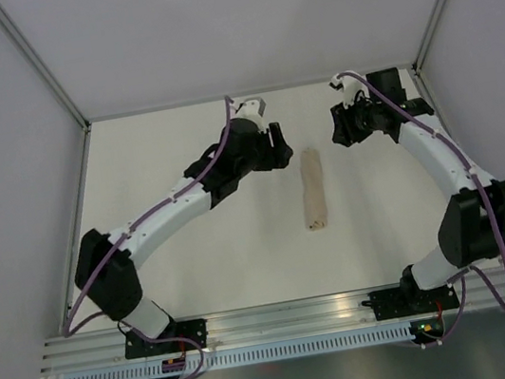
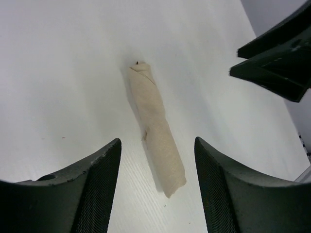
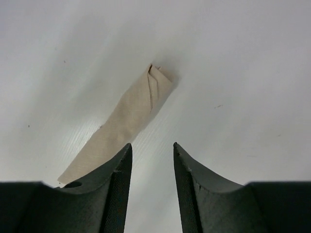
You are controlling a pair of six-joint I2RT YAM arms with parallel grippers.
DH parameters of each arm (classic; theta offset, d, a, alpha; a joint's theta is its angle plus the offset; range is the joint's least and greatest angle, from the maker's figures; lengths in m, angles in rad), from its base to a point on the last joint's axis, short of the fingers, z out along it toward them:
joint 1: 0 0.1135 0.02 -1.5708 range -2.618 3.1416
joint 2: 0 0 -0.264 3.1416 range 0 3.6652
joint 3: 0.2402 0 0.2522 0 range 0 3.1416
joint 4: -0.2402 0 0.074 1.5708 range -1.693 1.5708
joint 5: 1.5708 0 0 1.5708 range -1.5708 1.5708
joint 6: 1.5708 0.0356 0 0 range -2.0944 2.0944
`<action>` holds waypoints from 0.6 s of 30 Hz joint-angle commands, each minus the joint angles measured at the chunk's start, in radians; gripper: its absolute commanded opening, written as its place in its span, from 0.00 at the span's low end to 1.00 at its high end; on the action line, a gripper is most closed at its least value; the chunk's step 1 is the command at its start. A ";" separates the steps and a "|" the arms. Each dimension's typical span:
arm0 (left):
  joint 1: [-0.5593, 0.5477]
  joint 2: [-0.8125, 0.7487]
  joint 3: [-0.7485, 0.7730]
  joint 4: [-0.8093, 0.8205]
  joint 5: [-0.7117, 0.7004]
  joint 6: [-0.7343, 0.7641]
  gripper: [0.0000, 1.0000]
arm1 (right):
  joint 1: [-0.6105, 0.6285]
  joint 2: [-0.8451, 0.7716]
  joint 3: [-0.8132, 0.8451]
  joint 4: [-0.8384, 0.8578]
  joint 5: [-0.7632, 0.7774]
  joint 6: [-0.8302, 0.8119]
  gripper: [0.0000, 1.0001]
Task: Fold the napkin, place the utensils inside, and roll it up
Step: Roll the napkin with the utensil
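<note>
From where I sit, the rolling step looks done. The napkin [image 1: 314, 189] lies on the counter [image 1: 197, 265] as a narrow tan roll, running from far to near between the two arms, with its outer flap edge showing as a diagonal seam in both wrist views. I can't see the utensils anywhere. I take it they are wrapped inside, but the only hint is a dark speck [image 2: 137, 62] at one end of the roll, too small for me to name.

The left tool [image 1: 285, 153] sits just beside the far end of the roll on its left. Its jaws are spread wide with nothing between them, and its own camera looks down the length of the roll. The right tool [image 1: 336, 130] is on the other side of that same end, a little further off. It is also parted and empty, with the roll lying ahead of it and off to one side of the gap. Neither tool touches the cloth.

My read is that little is left but to check that the roll holds and then clear out. That calls for lifting both arms straight away from the cloth without brushing the flap. The flap looks free to spring loose, so a nudge could start the roll unwinding.
</note>
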 commanded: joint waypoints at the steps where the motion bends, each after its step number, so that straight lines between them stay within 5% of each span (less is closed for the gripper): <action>1: 0.024 -0.215 -0.084 -0.020 -0.024 0.087 0.68 | -0.017 -0.167 -0.007 0.035 0.025 0.060 0.47; 8: 0.062 -0.499 -0.270 -0.100 -0.057 0.132 0.70 | -0.025 -0.424 -0.066 0.005 0.096 0.091 0.62; 18: 0.065 -0.581 -0.281 -0.131 -0.068 0.144 0.71 | -0.023 -0.534 -0.120 0.041 0.147 0.117 0.65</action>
